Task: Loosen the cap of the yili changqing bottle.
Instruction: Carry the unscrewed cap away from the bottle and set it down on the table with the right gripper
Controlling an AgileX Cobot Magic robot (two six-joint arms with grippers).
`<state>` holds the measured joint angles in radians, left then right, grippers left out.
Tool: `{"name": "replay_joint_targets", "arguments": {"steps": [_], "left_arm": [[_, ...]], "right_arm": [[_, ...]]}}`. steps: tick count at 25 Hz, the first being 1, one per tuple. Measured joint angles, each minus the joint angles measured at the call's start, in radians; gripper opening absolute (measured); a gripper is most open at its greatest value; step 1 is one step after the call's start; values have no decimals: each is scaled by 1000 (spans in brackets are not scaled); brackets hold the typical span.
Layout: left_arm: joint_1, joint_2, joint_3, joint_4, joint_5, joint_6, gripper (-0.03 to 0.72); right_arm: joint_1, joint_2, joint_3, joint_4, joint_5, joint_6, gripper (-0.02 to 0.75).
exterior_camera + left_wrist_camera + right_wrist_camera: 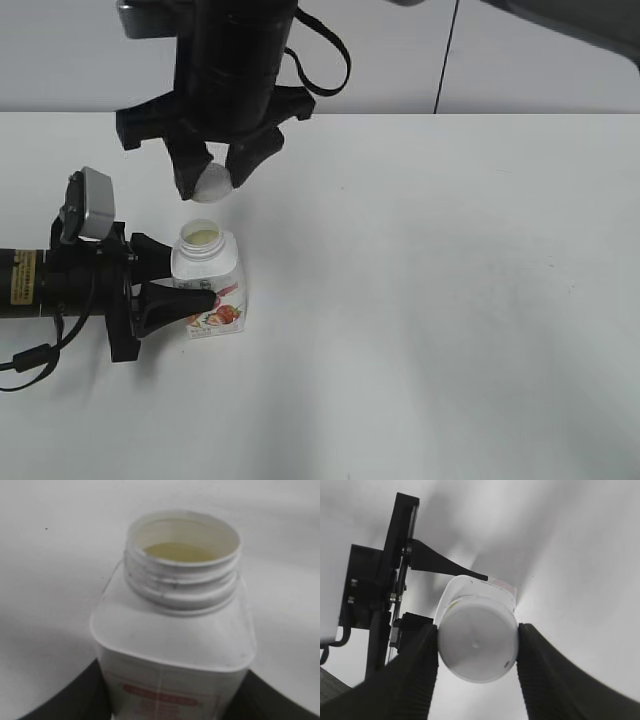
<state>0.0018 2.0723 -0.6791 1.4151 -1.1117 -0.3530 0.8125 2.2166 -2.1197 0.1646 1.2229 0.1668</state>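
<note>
The yili changqing bottle [209,283] stands upright on the white table, white with a strawberry label. Its threaded neck [182,575] is open and pale liquid shows inside. My left gripper [190,283] is shut on the bottle's body from the left; its dark fingers flank the body in the left wrist view [172,700]. My right gripper [214,180] is shut on the white cap [213,183] and holds it in the air, apart from the bottle and just above and behind the neck. In the right wrist view the cap [477,642] sits between the fingers, with the bottle [490,587] below it.
The white table [450,300] stretches to the right and front of the bottle. A pale wall with a dark vertical seam [448,55] runs behind the table. The left arm's black body and grey camera [90,215] lie at the left edge.
</note>
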Motion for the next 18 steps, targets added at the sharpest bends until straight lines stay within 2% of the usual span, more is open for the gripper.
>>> {"name": "replay_joint_targets", "arguments": {"steps": [5,11,18], "left_arm": [[0,0,0,0,0,0,358],[0,0,0,0,0,0,358],[0,0,0,0,0,0,358]], "right_arm": [[-2,0,0,-4,0,80,385],[-37,-21,0,-35,1,43,385],[-166,-85,11,-72,0,25,385]]}}
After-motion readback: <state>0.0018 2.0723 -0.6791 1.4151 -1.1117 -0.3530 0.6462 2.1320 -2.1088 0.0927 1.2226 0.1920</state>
